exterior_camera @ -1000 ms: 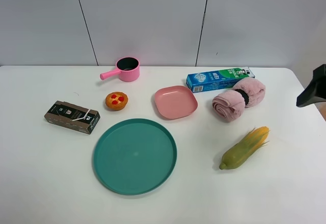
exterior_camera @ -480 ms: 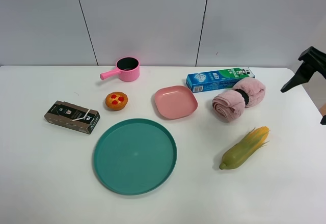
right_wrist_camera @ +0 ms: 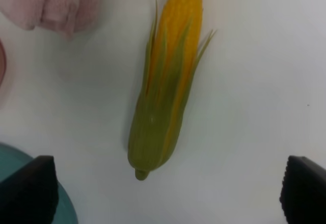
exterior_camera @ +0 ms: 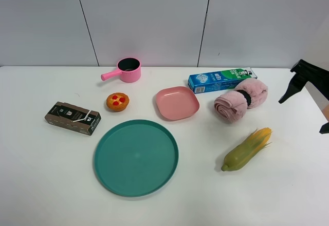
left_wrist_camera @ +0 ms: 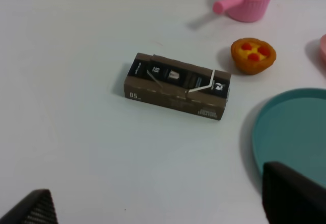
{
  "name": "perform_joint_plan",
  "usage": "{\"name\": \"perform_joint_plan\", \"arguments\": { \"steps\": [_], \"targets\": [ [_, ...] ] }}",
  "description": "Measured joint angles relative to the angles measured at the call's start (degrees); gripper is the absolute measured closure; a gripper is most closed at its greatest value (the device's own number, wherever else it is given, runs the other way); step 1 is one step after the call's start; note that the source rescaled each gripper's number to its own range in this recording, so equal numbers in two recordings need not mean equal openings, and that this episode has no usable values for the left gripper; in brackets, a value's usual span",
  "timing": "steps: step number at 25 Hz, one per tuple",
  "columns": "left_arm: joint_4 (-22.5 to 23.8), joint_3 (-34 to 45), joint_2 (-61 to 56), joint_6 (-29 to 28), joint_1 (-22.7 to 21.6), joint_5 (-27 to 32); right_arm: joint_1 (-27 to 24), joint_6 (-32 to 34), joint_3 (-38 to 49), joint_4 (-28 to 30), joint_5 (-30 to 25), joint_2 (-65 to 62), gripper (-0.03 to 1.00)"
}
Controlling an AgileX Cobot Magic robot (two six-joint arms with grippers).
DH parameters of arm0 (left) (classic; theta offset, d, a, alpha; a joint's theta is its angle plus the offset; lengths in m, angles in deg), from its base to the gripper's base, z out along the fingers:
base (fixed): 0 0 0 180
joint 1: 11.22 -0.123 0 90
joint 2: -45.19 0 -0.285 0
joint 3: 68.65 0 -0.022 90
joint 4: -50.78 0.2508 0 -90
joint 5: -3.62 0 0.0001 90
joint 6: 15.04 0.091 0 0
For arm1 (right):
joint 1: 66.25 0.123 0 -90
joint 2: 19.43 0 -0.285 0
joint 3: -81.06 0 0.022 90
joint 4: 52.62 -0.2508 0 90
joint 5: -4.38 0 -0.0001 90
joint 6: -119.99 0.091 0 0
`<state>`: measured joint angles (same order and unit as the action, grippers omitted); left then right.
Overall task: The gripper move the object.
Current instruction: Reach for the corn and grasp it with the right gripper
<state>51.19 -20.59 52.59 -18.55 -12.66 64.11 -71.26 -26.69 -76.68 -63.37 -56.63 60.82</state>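
The toy corn cob (exterior_camera: 247,149) lies on the white table at the front right, with its yellow kernel end towards the back right and its green husk tip towards the front left. My right gripper (exterior_camera: 301,116) is open and hovers above the table's right edge, to the right of and above the corn. In the right wrist view the corn (right_wrist_camera: 165,96) lies between and ahead of the two spread black fingertips (right_wrist_camera: 28,191), untouched. My left gripper (left_wrist_camera: 163,203) is open and empty over the left part of the table. It is out of the exterior view.
A large teal plate (exterior_camera: 136,156) sits front centre, with a pink square plate (exterior_camera: 177,102) behind it. A rolled pink towel (exterior_camera: 240,100) and a toothpaste box (exterior_camera: 221,79) lie behind the corn. A pink pot (exterior_camera: 128,69), an orange tart (exterior_camera: 117,101) and a brown box (exterior_camera: 72,117) are on the left.
My right gripper has come further into view from the right edge, moving left towards the corn with its fingers spread. Nothing on the table has moved.
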Motion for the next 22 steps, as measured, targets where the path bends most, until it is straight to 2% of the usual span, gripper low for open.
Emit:
{"name": "perform_joint_plan", "arguments": {
  "steps": [3, 6, 12, 22],
  "targets": [
    [0.0, 0.0, 0.0, 0.0, 0.0, 0.0, 2.2, 1.2, 0.0, 1.9, 2.3, 3.0, -0.03],
    [0.0, 0.0, 0.0, 0.0, 0.0, 0.0, 6.4, 4.1, 0.0, 4.8, 5.5, 6.9, -0.03],
    [0.0, 0.0, 0.0, 0.0, 0.0, 0.0, 14.2, 7.4, 0.0, 5.3, 10.3, 15.3, -0.03],
    [0.0, 0.0, 0.0, 0.0, 0.0, 0.0, 17.3, 7.8, 1.7, 3.2, 10.2, 17.8, -0.03]
  ]
}}
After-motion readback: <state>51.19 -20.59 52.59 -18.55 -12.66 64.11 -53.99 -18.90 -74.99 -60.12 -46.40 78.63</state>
